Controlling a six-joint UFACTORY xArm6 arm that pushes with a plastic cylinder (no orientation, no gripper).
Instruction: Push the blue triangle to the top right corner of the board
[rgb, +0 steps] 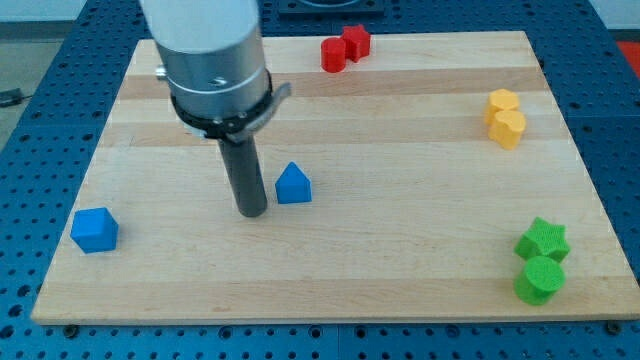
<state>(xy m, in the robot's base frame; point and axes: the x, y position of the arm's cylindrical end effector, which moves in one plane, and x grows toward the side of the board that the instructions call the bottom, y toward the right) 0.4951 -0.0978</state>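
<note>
The blue triangle (293, 185) sits left of the counter's (400, 230) middle, solid blue, apex toward the view's top, base level. My tip (252, 212) rests just left; I carry no jaws.

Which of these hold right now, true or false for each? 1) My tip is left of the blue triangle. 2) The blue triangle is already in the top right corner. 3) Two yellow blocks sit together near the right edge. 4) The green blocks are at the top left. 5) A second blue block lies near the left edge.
1) True: my tip sits just to the view's left of the blue triangle.
2) False: it is left of the board's middle.
3) True: the yellow blocks touch.
4) False: the green blocks are at bottom right.
5) True: the blue block is there.
</note>
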